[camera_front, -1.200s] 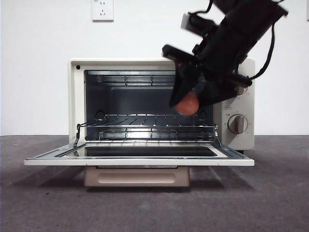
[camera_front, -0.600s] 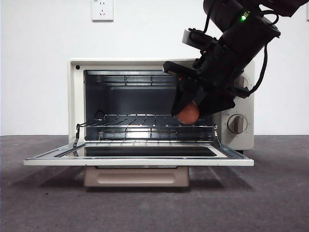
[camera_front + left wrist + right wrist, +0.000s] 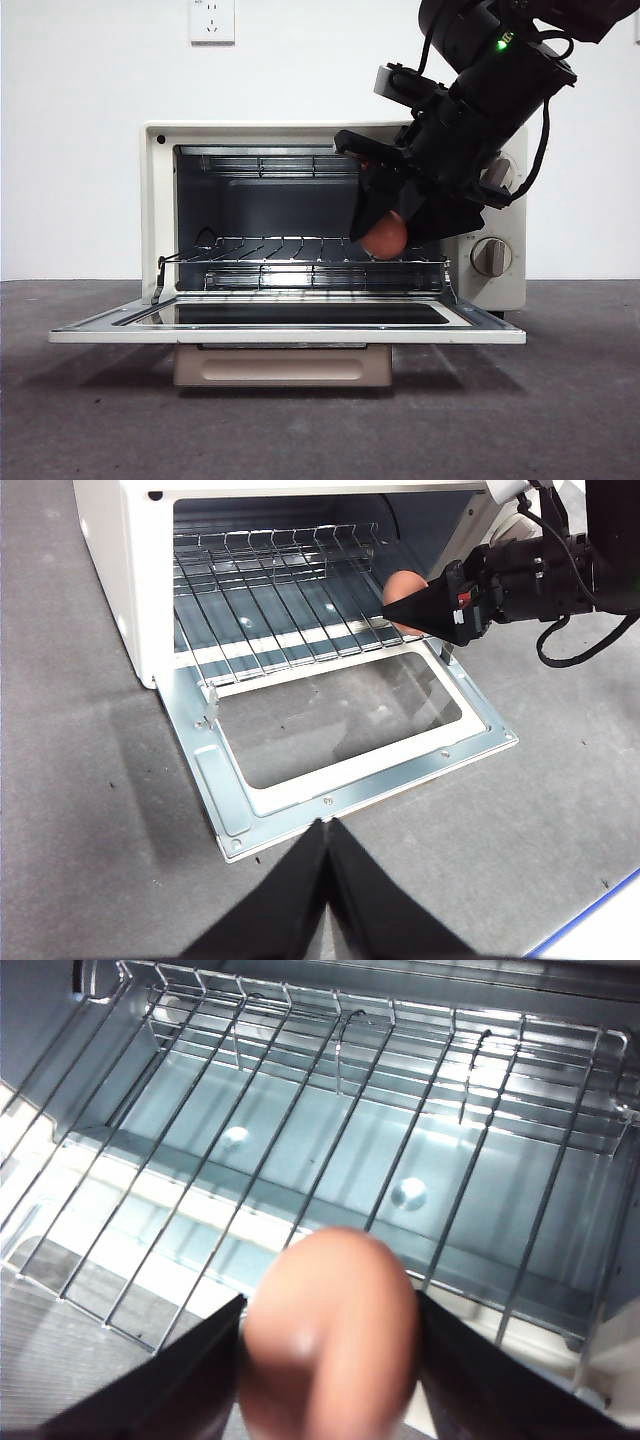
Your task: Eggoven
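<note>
Toaster oven (image 3: 155,200) standing on the dark surface (image 3: 90,420), door (image 3: 290,332) dropped flat toward the camera, beige handle (image 3: 283,366) hanging beneath its front edge. Wire rack (image 3: 300,250) seated inside the cavity, lit from below. Two knobs (image 3: 491,256) at the 3 o'clock side of the oven face, the upper one partly hidden behind the arm. Right gripper (image 3: 385,232) reaching in from 1 o'clock at the front view, jaws opening around the egg (image 3: 386,236), one on each side. Egg near the rack's front edge, toward the knob end of the opening; touching the wires or not, cannot tell. Left gripper (image 3: 326,830) hovering over the surface in front of the open door, jaws pressed together, gripping nothing. White wall socket (image 3: 212,20) at 11 o'clock above the oven.
</note>
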